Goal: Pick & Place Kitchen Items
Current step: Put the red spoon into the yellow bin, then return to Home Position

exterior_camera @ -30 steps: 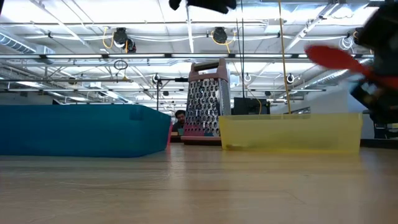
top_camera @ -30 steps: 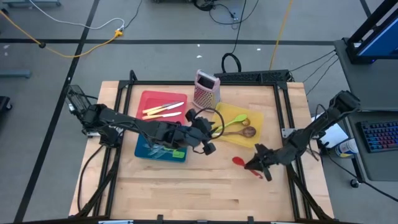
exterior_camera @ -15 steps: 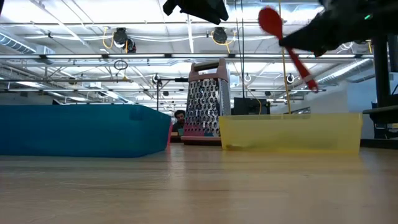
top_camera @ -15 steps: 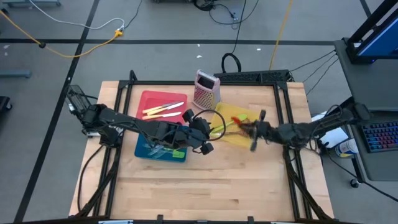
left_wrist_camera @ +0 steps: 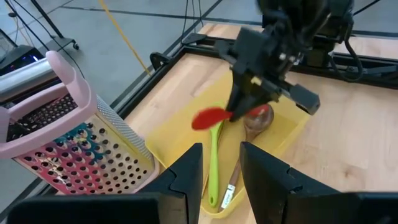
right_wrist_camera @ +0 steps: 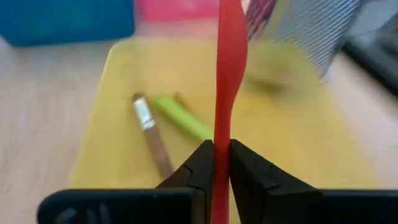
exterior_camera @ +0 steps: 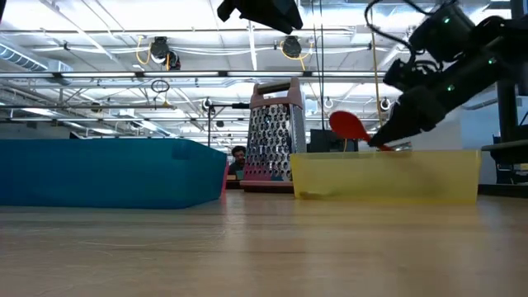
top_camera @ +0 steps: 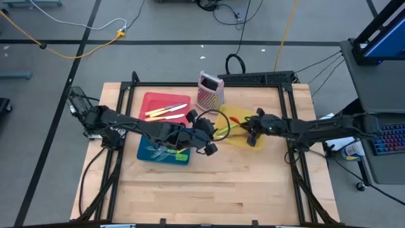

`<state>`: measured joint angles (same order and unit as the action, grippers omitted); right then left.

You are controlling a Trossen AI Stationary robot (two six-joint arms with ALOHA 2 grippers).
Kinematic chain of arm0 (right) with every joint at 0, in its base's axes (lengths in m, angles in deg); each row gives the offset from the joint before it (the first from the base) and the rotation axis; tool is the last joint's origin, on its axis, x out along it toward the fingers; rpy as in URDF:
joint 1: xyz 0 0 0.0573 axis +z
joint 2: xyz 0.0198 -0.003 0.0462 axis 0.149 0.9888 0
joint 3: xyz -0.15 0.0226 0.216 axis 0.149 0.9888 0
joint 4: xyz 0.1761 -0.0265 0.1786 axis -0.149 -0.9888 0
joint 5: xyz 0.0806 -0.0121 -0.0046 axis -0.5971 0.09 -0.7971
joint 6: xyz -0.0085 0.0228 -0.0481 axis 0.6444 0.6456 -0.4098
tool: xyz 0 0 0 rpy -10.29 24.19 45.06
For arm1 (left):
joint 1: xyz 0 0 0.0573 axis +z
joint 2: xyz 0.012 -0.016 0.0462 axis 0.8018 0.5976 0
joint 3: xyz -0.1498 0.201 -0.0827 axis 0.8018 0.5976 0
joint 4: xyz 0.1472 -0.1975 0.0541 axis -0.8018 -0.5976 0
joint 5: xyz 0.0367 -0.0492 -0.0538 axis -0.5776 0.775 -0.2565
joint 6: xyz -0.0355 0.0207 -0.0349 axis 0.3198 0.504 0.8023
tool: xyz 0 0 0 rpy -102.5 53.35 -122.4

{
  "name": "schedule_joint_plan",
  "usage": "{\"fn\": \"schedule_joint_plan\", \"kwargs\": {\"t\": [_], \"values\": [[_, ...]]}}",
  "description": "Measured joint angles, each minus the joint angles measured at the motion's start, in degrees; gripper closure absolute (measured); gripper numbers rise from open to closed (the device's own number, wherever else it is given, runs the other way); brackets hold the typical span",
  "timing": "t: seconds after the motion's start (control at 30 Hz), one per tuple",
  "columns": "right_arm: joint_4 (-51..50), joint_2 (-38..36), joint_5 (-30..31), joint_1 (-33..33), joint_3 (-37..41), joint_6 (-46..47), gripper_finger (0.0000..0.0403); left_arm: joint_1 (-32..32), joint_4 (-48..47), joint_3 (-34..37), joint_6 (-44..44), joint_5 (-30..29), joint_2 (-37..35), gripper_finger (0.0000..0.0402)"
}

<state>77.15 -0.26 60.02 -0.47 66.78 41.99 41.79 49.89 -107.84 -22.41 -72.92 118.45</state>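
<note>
My right gripper (top_camera: 252, 130) is shut on a red spoon (exterior_camera: 348, 126) and hangs over the yellow tray (top_camera: 237, 142). A green spoon (left_wrist_camera: 214, 158) and a wooden spoon (left_wrist_camera: 252, 123) lie flat in that tray. My left gripper (left_wrist_camera: 221, 177) hovers open and holds nothing, above the table's middle (top_camera: 214, 134) between the blue tray (top_camera: 147, 152) and the yellow one, pointing at the yellow tray. Cream-handled knives (top_camera: 166, 111) lie in the red tray (top_camera: 152, 100). My right gripper pinches the red spoon's handle (right_wrist_camera: 222, 134) between its two fingers. The fingers come from the table's right, slanting down, and the bowl end runs on ahead of them, roughly along them. The spoon is lifted clear, its bowl (left_wrist_camera: 210, 117) just above the yellow tray, toward the table's left.
A pink-framed box grater (top_camera: 209, 90) stands upright behind the yellow tray, close to its far left corner. The blue tray holds several small utensils. Bare wood lies across the near half of the table (top_camera: 209, 190).
My right gripper has swung from the table's near right part toward the far left, rolling as it went, and now hangs over the yellow tray. The red spoon went with it and is now just above the tray's rim.
</note>
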Motion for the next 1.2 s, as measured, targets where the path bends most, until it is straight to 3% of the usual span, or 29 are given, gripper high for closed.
{"fn": "schedule_joint_plan", "kwargs": {"t": [0.17, 0.5, 0.63, 0.8, 1.1, 1.2], "values": [[0.1, 4.8, -5.1, -1.6, 0.0, 1.0, 0.0357, 0.0, 0.0, 0.0, 0.4, 0.0, 0.0, 0.0291], [1.1, 5.0, -5.4, -1.5, 0.0, 1.1, 0.0295, 0.1, -5.6, 0.0, 4.8, -0.9, -0.3, 0.0291], [0.9, 0.2, -5.6, -0.2, 0.0, 1.8, 0.0274, 0.4, -14.9, -0.1, 12.7, -6.5, -3.3, 0.0291], [-0.7, -8.1, -8.4, 2.6, 0.0, -5.8, 0.0276, 0.2, -27.0, -0.1, 21.5, -12.6, -8.6, 0.0291], [-4.0, -22.8, -8.2, 6.2, -0.1, -8.5, 0.0289, -1.7, -35.1, 0.0, 22.7, -15.2, -17.8, 0.0291], [-9.4, -26.7, -8.3, 6.6, -0.1, -10.2, 0.0289, -2.7, -38.1, -0.1, 23.8, -18.7, -20.4, 0.0291]]}}
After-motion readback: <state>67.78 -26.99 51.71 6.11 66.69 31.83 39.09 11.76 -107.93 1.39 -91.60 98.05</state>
